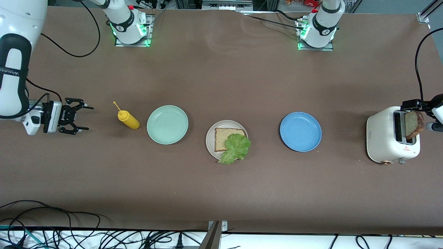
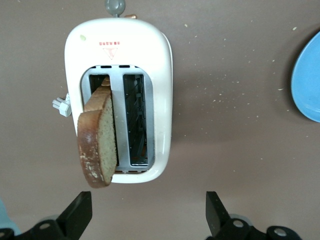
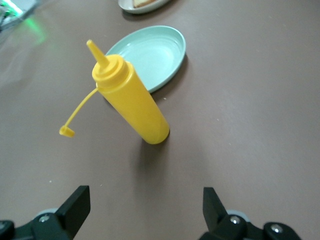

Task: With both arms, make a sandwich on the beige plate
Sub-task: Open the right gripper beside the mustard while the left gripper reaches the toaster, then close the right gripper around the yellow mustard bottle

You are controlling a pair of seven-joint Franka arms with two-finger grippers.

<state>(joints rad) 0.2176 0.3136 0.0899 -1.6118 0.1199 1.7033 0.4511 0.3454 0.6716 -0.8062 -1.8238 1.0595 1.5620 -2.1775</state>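
1. This is a robotics lab, not a home kitchen: two white arm bases (image 1: 129, 29) bolted on metal mounts with green lights stand along the top of the frame.
2. A brown mat covers the wide desk (image 1: 221, 79).
3. Loose black cables (image 1: 69, 231) tangle along the bottom edge.
4. A toaster (image 1: 391, 140), plates and a squeeze bottle (image 1: 128, 119) sit as staged props.

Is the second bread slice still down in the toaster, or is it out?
Partly out. The bread slice stands tilted, sticking up from one slot of the toaster; the other slot is empty. Neither hand holds it.
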